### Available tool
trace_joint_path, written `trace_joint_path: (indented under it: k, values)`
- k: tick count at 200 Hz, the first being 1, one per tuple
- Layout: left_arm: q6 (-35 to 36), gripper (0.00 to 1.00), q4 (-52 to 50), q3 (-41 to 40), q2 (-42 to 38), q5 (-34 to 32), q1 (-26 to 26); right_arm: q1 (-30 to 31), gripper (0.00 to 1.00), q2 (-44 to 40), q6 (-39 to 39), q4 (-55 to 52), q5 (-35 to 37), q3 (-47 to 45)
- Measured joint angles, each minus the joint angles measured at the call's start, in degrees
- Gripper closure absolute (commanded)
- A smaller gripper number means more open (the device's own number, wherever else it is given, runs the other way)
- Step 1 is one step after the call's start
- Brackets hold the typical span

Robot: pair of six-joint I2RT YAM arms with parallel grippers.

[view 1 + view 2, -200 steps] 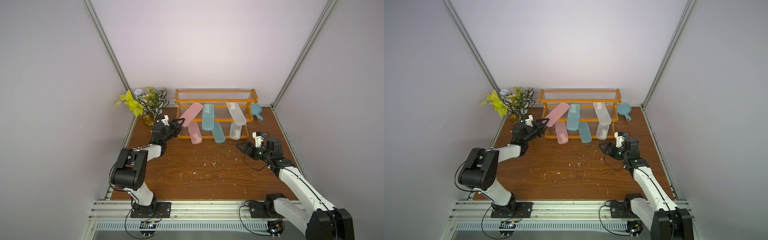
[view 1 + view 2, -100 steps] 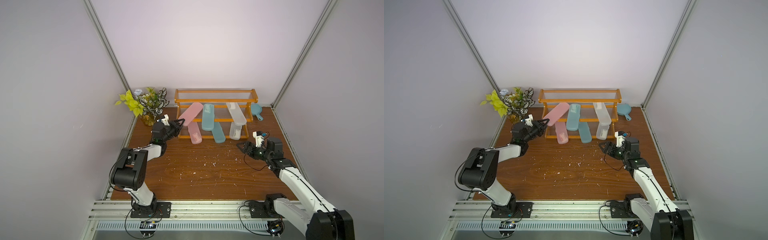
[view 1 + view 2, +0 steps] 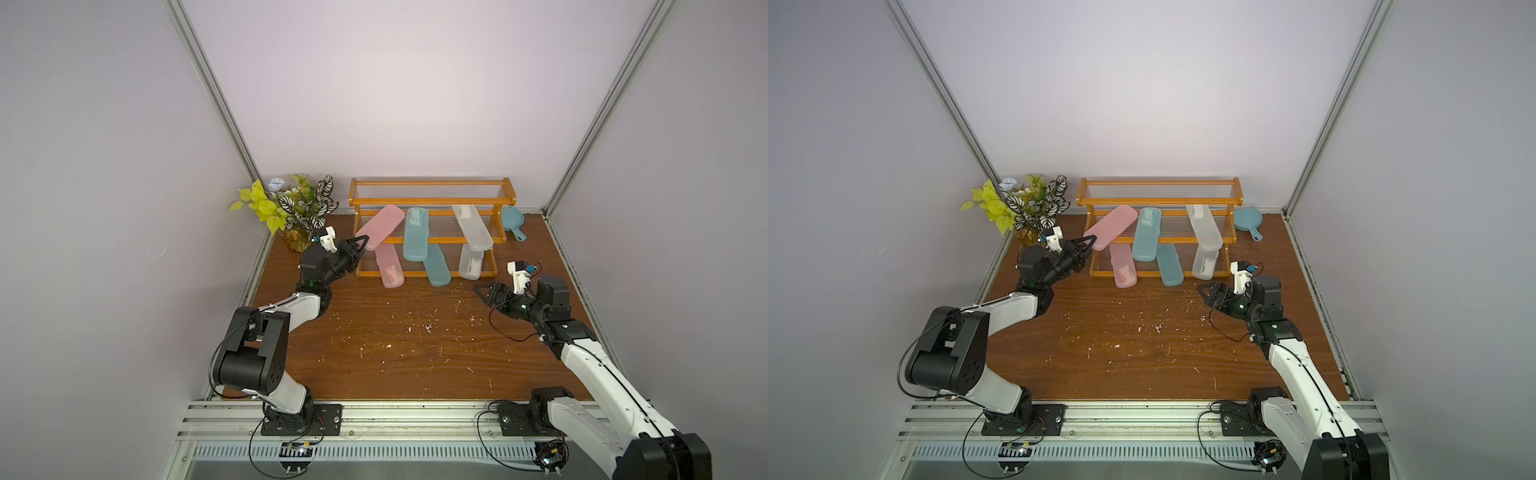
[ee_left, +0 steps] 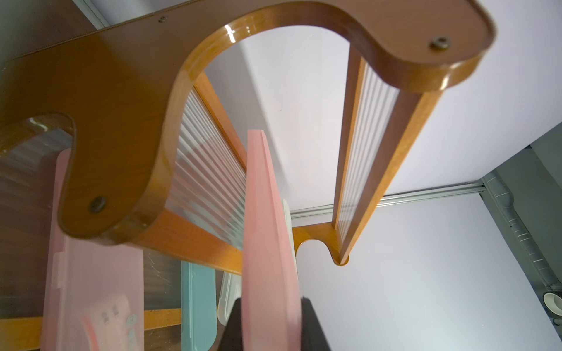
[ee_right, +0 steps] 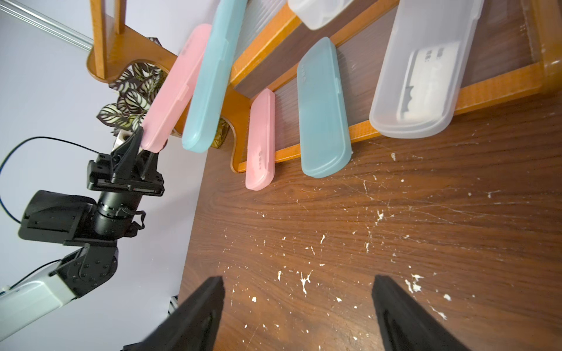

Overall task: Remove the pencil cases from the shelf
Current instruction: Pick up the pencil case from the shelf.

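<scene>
We see a big brown table (image 3: pixel 395 353) filling the middle of both top views; little white flecks lie on it. At its back, in the upper middle of the frame, stands the shelf (image 3: pixel 432 202); it is built like steps, so the things on it slope down toward the front. Left of the shelf sits a leafy plant (image 3: pixel 299 208).

All six pencil cases are on the shelf; none lies fully on the table yet. Three lean on the higher step: the upper pink case (image 3: pixel 380 226), the upper teal case (image 3: pixel 415 235) and the upper clear case (image 3: pixel 471 226). Three sit on the lowest step: the lower pink case (image 3: pixel 389 270), the lower teal case (image 3: pixel 436 266) and the lower clear case (image 3: pixel 470 264); their near ends poke out past the front rail.

The upper pink case lies slanted, and its low end sticks out near the shelf's left end; we think that free end makes it easy to grab. The left gripper (image 3: pixel 363 243) is clamped on that end; in the left wrist view the pink case runs up the middle between two black fingers (image 4: pixel 313 328).

The right gripper (image 3: pixel 482 291) hangs over the table at the middle right, with its fingers wide apart and nothing between them; we think it is ready for the clear cases nearby.

A small teal pan (image 3: pixel 512 218) sits at the shelf's right end; it is not a case, so we leave it.
</scene>
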Motion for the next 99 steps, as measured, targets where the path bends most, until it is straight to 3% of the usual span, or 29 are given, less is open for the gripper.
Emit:
trace_joint_path:
  k: [48,99]
  values:
    - [-0.81,1.0,-0.09,-6.25,-10.27,-0.94,-0.48,2.19,0.19,-2.05,4.35,1.99,-1.88,0.04]
    - [-3.37,1.0,-0.28,-12.94,-22.82,-1.27,-2.01,11.02,0.19,-1.95,11.72,8.22,-1.66,2.89]
